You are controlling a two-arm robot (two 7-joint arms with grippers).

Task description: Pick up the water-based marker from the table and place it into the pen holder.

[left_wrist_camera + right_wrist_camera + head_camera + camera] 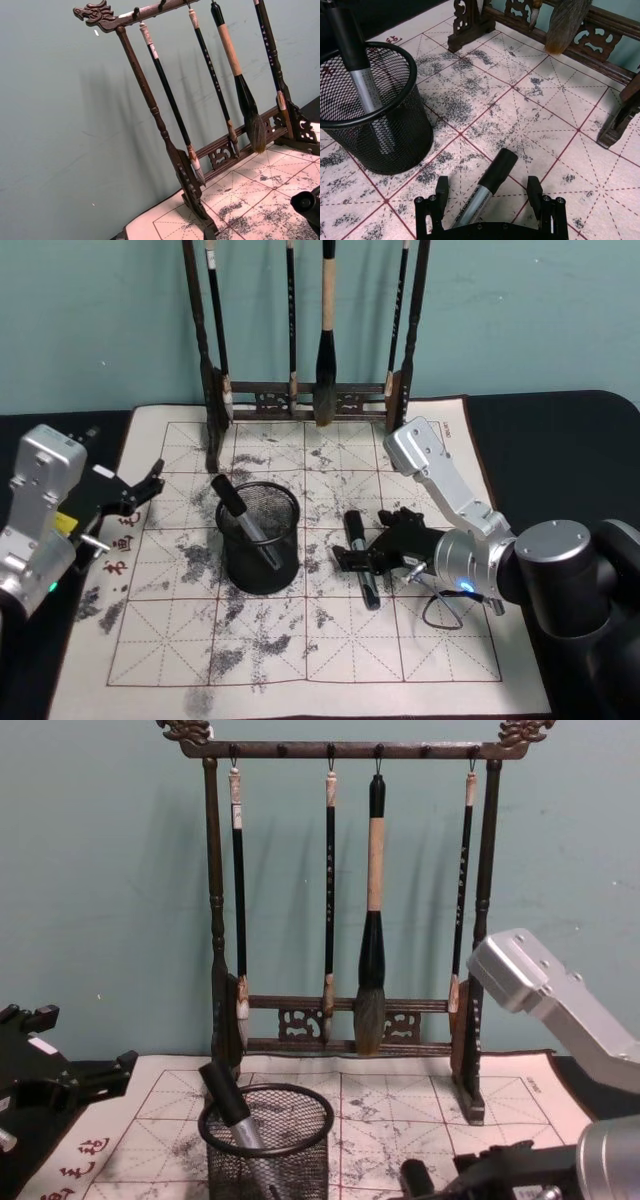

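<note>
Before you, a dark wooden brush rack (213,920) with carved dragon-head ends stands at the far edge of a calligraphy practice mat (340,640), backed by a teal wall (90,320). Four brushes (238,900) hang from its top bar; the thickest brush (371,970), tan-handled, hangs third from the left. The red-gridded mat, blotched with ink, lies on a black table (560,440).

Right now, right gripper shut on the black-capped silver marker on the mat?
No, the right gripper stands open astride the black-capped silver marker.
</note>
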